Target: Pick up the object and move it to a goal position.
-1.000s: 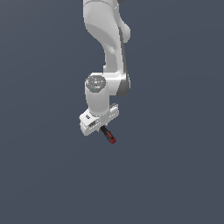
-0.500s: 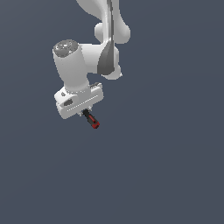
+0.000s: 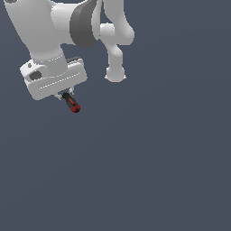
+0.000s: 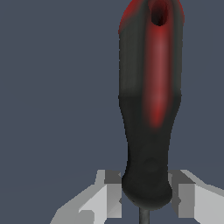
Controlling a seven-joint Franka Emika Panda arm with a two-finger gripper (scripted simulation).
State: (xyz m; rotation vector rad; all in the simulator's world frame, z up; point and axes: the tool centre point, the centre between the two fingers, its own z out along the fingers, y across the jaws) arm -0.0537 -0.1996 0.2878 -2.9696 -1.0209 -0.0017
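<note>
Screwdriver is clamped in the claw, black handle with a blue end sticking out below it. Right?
Not quite. The screwdriver is clamped in the claw and its black handle does stick out below, but the end is red, not blue. The wrist view shows the red at close range on the handle's far end; the exterior view shows it as a small red tip.

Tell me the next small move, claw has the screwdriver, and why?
Probably carry on toward the goal with the claw kept shut: the screwdriver sits pinched between the fingers at its handle base, hanging in the air, and no goal marker is visible.
</note>
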